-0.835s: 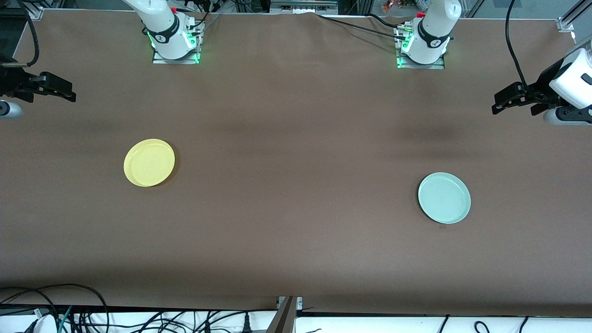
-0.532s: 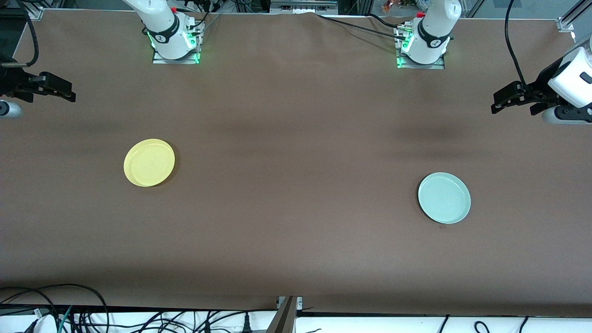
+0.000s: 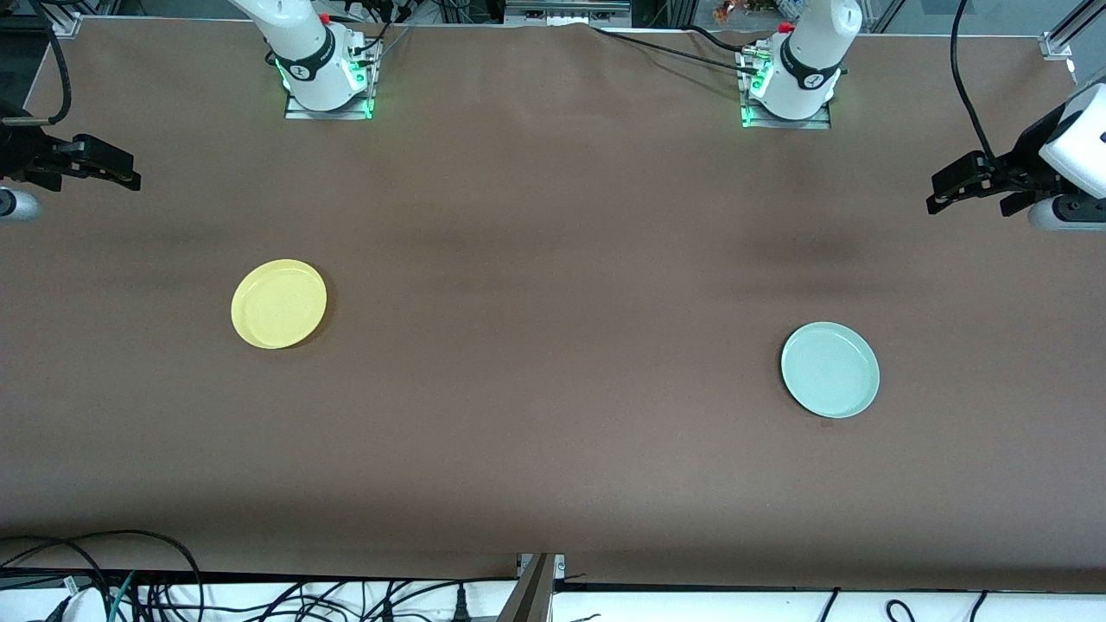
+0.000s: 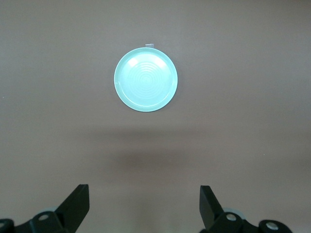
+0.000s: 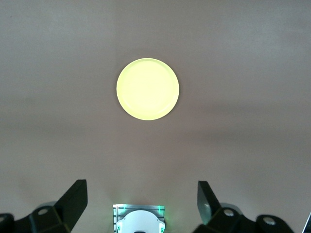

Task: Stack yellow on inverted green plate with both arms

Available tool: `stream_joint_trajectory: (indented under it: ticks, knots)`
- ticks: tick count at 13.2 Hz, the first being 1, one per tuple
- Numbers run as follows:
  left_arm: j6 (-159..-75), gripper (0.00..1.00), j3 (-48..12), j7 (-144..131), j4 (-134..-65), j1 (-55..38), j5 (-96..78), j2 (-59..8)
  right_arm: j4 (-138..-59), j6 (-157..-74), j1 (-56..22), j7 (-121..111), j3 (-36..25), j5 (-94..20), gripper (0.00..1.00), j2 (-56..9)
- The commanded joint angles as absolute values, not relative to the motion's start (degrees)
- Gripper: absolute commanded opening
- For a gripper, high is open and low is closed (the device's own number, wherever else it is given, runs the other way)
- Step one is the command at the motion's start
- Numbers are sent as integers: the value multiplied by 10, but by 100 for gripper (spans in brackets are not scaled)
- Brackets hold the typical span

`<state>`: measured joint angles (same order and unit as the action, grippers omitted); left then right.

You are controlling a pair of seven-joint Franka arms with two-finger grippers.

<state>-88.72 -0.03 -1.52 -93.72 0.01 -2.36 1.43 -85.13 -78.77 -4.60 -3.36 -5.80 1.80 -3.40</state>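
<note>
Yellow plate [image 3: 279,303] and green plate [image 3: 829,370] (well apart) on brown table [image 3: 553,432].

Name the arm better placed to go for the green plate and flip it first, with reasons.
Left. The left gripper hangs open at the green plate's end of the table, and its wrist view frames that plate. The right gripper, also open, is at the other end, where the yellow plate lies.

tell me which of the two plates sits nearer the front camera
The green plate, toward the left arm's end of the table. It lies lower in the front view than the yellow plate, which sits toward the right arm's end.
</note>
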Motion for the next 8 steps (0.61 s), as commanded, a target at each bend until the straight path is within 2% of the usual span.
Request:
stream_joint_trajectory:
  ticks: [1, 8]
  knots:
    - [-884, 100, -6, -4, -917, 5, -18, 5, -852, -791, -41, -39, -58, 8, 100, -31]
    - [-883, 100, 0, -4, -907, 14, -18, -13, -852, -791, -41, -39, -58, 8, 100, -32]
